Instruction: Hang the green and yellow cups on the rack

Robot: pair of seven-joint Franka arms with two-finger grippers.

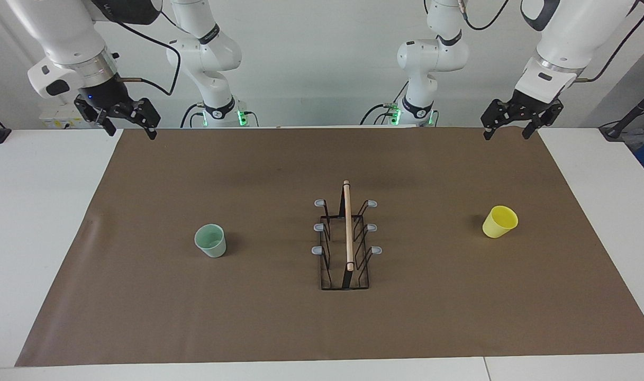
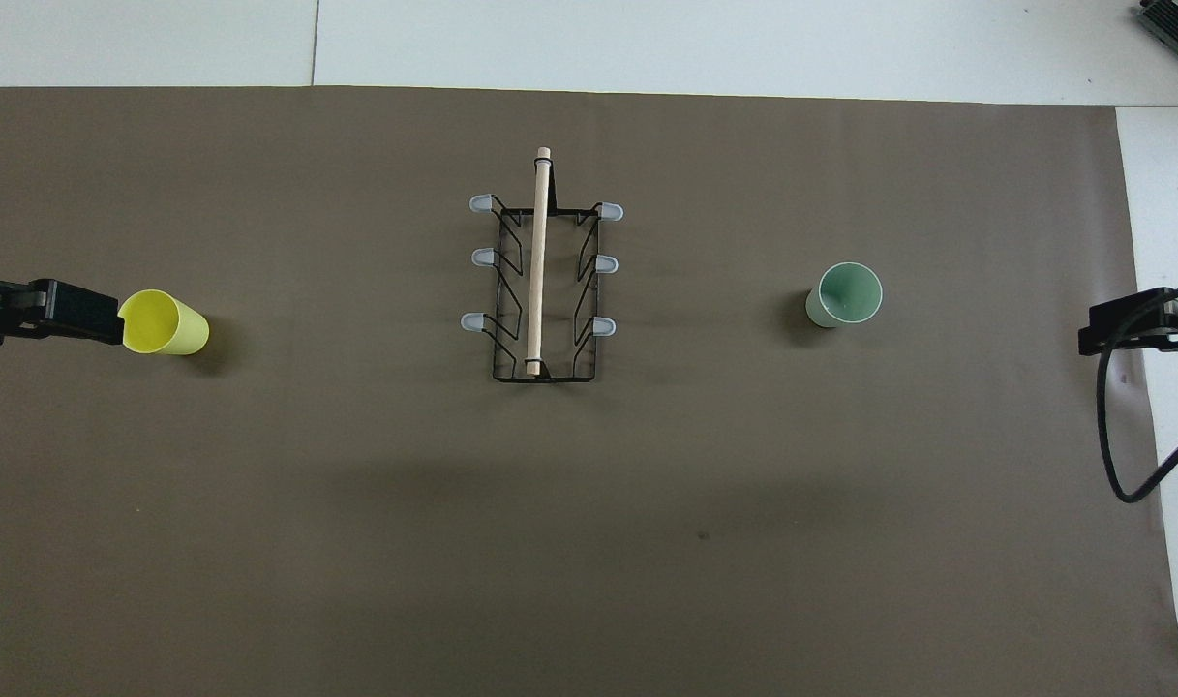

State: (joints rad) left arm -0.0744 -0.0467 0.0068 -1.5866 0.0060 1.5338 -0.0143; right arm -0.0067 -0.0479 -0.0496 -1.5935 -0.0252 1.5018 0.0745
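The rack (image 1: 347, 264) stands mid-mat, a black wire stand with a wooden rod (image 1: 348, 227) on top; all its grey-tipped prongs are bare. It also shows in the overhead view (image 2: 542, 281). The green cup (image 1: 210, 241) (image 2: 845, 295) stands mouth up toward the right arm's end. The yellow cup (image 1: 500, 221) (image 2: 163, 322) stands mouth up toward the left arm's end. My left gripper (image 1: 506, 133) is open and empty, raised over the mat's left end. My right gripper (image 1: 131, 131) is open and empty, raised over the mat's right end. Both arms wait.
A brown mat (image 1: 322, 328) covers most of the white table (image 1: 36, 211). A black cable (image 2: 1121, 436) hangs from the right arm at the table's end. Both arm bases stand at the table edge nearest the robots.
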